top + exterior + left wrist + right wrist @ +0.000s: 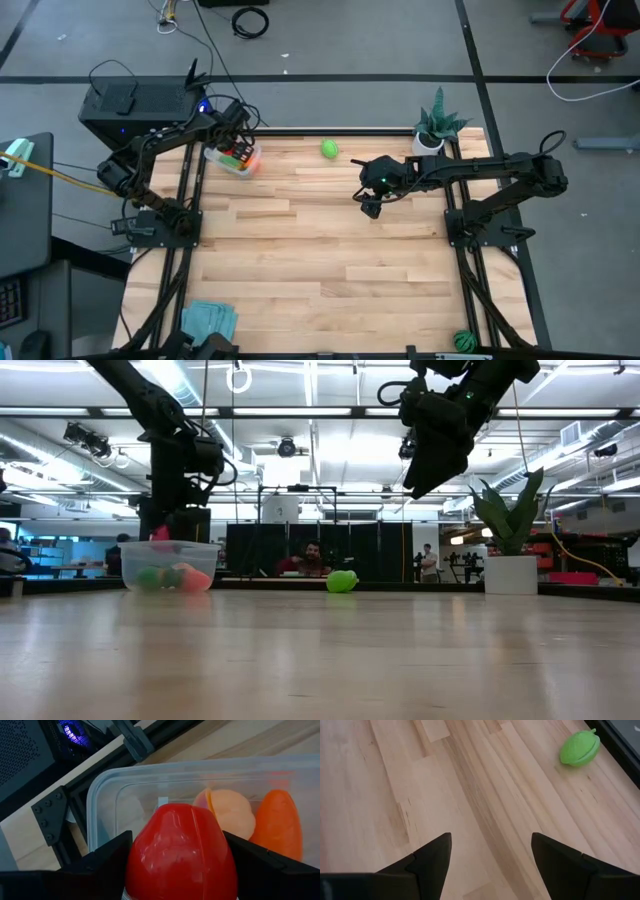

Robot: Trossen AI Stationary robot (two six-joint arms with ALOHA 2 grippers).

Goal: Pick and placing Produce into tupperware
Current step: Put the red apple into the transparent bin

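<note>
The clear tupperware point(234, 159) stands at the table's far left point(170, 565) with an orange carrot point(277, 822) and a pale peach piece point(231, 810) inside. My left gripper point(233, 143) hangs over the tub, shut on a red piece point(180, 855). A light green ball point(330, 149) rests on the wood near the far edge point(342, 581) point(579, 748). My right gripper point(371, 203) hovers open above the table's middle right point(490, 857), well clear of the ball. A dark green striped ball point(463, 340) lies at the near right edge. My left gripper pinches the red piece between its two fingers, one on each flank point(137, 855). It comes from above, slanting down over the tub. The red piece is lifted clear, just above the tupperware's open top.
A spiky potted plant in a white pot point(433, 132) stands at the far right corner. A teal cloth point(208, 320) lies at the near left. A black box point(135, 105) sits beyond the far left corner. Bare wood point(330, 260) spreads across the middle.
</note>
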